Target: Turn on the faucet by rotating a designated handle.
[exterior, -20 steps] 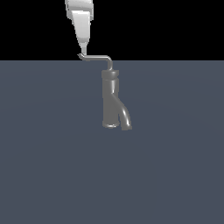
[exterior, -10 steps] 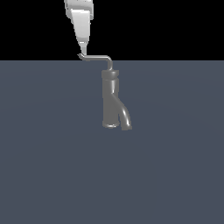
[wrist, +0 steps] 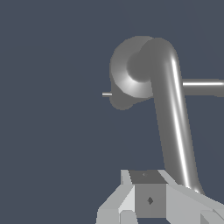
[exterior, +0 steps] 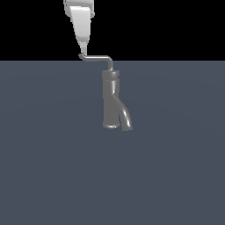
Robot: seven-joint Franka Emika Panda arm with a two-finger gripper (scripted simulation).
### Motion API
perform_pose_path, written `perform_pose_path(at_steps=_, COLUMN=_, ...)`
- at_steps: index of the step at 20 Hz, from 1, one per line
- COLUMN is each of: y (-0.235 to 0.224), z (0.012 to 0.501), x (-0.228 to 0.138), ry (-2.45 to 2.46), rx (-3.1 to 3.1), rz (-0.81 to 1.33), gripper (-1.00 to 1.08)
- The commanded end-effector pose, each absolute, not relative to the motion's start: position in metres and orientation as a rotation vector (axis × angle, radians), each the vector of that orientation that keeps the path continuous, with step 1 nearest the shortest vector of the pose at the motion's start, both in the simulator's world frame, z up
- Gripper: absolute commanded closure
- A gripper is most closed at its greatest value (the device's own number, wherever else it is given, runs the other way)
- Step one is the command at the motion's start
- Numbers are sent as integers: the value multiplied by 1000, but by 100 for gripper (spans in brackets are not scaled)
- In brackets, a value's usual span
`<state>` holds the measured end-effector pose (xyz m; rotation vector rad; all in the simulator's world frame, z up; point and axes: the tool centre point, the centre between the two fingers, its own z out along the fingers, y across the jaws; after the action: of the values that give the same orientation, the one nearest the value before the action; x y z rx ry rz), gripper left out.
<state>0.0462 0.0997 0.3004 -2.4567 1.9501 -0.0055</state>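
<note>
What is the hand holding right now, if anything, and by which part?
Cannot be told: the hand sits at the upturned tip of the handle, but no closed grip shows.

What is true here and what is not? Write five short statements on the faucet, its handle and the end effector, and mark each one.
1. The end effector sits at the handle's far tip in the exterior view. True.
2. The handle runs from the top of the faucet toward the exterior view's right. False: it runs toward that view's left.
3. The spout branches off low on the body. True.
4. The faucet lies tipped over on the surface. False: its body stands upright.
5. The end effector is clamped round the thick spout. False: it is up at the thin handle, away from the spout.
</note>
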Motion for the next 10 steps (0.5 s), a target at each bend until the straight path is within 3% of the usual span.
perform_pose_path(at_steps=1, y=98, z=300, x=37, ry=1953, rx=-2461, rz=1, gripper=108)
perform_pose_path(at_steps=10, y=94, z=300, x=13, ry=1954, rx=-2460, rz=0, gripper=108)
